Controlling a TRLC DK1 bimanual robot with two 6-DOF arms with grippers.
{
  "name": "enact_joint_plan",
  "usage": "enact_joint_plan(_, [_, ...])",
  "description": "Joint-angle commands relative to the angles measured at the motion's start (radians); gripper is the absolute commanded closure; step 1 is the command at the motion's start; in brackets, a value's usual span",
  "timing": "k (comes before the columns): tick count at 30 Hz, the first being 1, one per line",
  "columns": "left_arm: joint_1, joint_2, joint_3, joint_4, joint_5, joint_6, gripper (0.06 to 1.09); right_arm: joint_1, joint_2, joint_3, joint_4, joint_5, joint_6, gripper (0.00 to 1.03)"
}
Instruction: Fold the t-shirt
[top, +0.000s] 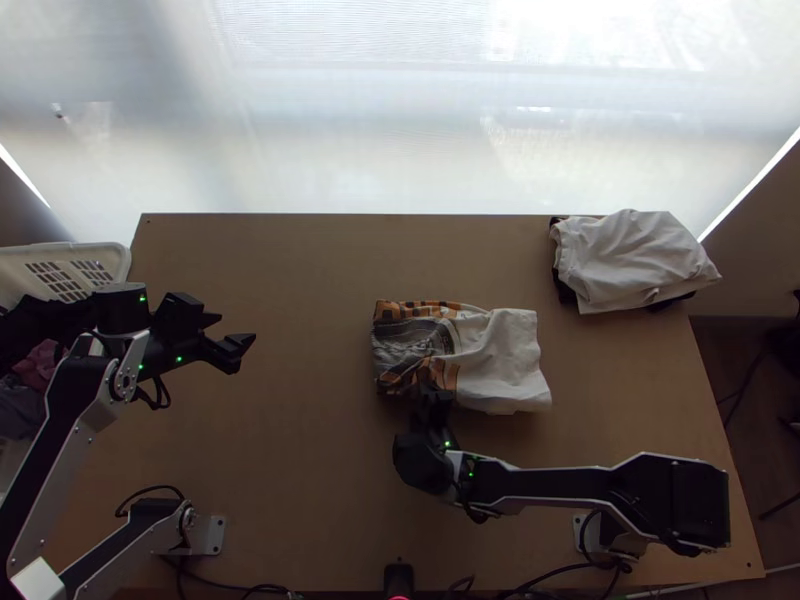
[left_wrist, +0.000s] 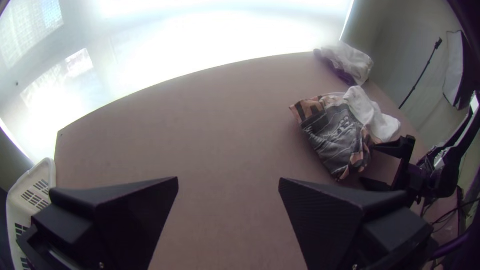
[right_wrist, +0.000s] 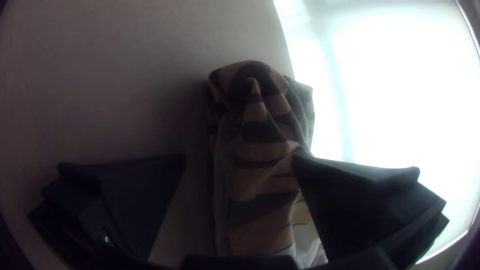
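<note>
The t-shirt (top: 500, 355) lies as a compact folded bundle right of the table's middle, its grey and orange print on the left part and plain white on the right. My right gripper (top: 436, 392) is at its near edge; in the right wrist view the right gripper (right_wrist: 239, 160) stands open, the striped orange and black cloth (right_wrist: 260, 185) between and beyond its fingers. My left gripper (top: 245, 352) is over the table's left part, away from the shirt; in the left wrist view the left gripper (left_wrist: 228, 181) is open with nothing between its fingers.
A light garment (top: 635, 255) lies on a dark one at the table's far right corner. A white basket (top: 110, 258) with dark and pink clothes stands at the left edge. Bare wood (top: 300, 300) lies between the left gripper and the shirt.
</note>
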Motion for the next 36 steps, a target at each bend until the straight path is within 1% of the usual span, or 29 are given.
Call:
enact_joint_plan(1, [0.004, -0.026, -0.026, -0.001, 0.005, 0.002, 0.11, 0.017, 0.027, -0.008, 0.031, 0.011, -0.019, 0.05])
enact_joint_plan(12, [0.037, -0.033, -0.035, -0.001, 0.005, 0.035, 0.10, 0.013, 0.096, 0.065, 0.040, -0.013, -0.029, 0.05])
enact_joint_plan(22, [0.049, -0.032, -0.053, 0.002, 0.005, 0.055, 0.11, 0.003, 0.182, 0.086, 0.088, -0.015, -0.084, 0.05])
enact_joint_plan(36, [0.107, -0.043, -0.070, -0.007, 0.022, 0.090, 0.11, -0.105, 0.296, 0.167, 0.111, -0.018, -0.131, 0.05])
